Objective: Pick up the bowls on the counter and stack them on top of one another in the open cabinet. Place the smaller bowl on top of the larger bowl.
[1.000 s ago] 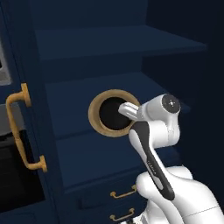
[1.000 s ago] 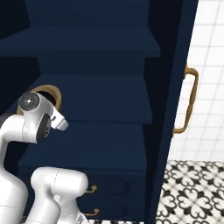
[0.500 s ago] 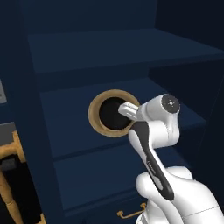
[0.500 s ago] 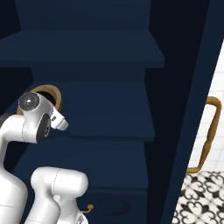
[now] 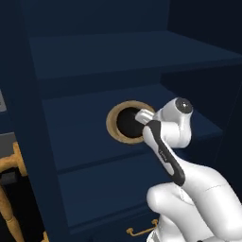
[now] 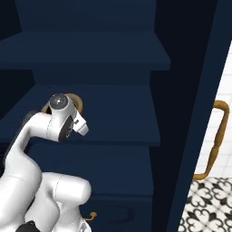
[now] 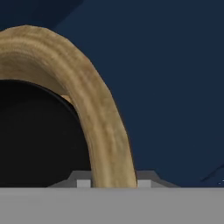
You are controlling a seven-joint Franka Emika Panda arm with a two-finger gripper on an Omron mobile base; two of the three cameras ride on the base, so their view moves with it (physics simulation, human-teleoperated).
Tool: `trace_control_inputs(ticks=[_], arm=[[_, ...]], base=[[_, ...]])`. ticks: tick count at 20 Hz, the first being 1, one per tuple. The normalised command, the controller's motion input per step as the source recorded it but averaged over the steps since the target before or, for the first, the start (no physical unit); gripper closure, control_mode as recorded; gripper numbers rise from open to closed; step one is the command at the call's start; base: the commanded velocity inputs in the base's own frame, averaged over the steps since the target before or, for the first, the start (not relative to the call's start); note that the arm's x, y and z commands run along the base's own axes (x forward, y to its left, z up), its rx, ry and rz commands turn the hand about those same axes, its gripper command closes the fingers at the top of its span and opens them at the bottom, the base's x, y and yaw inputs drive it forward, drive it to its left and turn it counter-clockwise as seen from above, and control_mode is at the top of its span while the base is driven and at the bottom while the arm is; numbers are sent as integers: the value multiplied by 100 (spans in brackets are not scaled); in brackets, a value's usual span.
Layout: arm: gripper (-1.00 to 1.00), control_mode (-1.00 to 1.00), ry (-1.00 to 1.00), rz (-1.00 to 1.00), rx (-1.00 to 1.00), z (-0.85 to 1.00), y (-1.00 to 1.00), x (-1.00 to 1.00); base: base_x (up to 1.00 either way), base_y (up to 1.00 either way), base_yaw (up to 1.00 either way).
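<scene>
My gripper (image 5: 142, 116) is shut on the thick rim of the light brown wooden bowl (image 5: 112, 124) and holds it on edge, mouth toward the base cameras, in front of the middle shelf (image 5: 75, 118) of the open navy cabinet. The bowl's inside looks glossy black (image 5: 128, 122); I cannot tell whether that is the smaller black bowl nested in it. In the hand view the wooden rim (image 7: 100, 122) runs down between my fingertips (image 7: 83, 183), with the black surface (image 7: 39, 135) to its left. From the right, the arm hides all but a sliver of the rim (image 6: 76, 99).
Navy shelves lie above (image 5: 118, 52) and below (image 6: 104, 167) the bowl. A curved brass door handle (image 6: 216, 136) hangs on the open door at right, and another brass handle (image 5: 12, 163) shows at far left. Small drawer pulls (image 5: 142, 230) sit low. Patterned floor tiles (image 6: 208, 204) lie lower right.
The whole picture has shifted: the base has driven closer to the cabinet, so the shelves look larger. The arm and the held bowl have moved too.
</scene>
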Motion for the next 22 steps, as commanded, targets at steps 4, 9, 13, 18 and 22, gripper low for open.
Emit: trace_control_inputs(ticks=[4, 9, 13, 18, 22], arm=[[100, -100, 19, -8, 0, -42, -17, 58], [100, -100, 11, -9, 0, -33, -5, 52], [100, -100, 7, -6, 0, -38, -1, 34], [100, -100, -4, -13, 0, 14, 0, 42], [-100, -100, 0, -9, 0, 0, 0, 39]], base=[[0, 0, 0], [0, 0, 0], [0, 0, 0], [0, 0, 0], [0, 0, 0]])
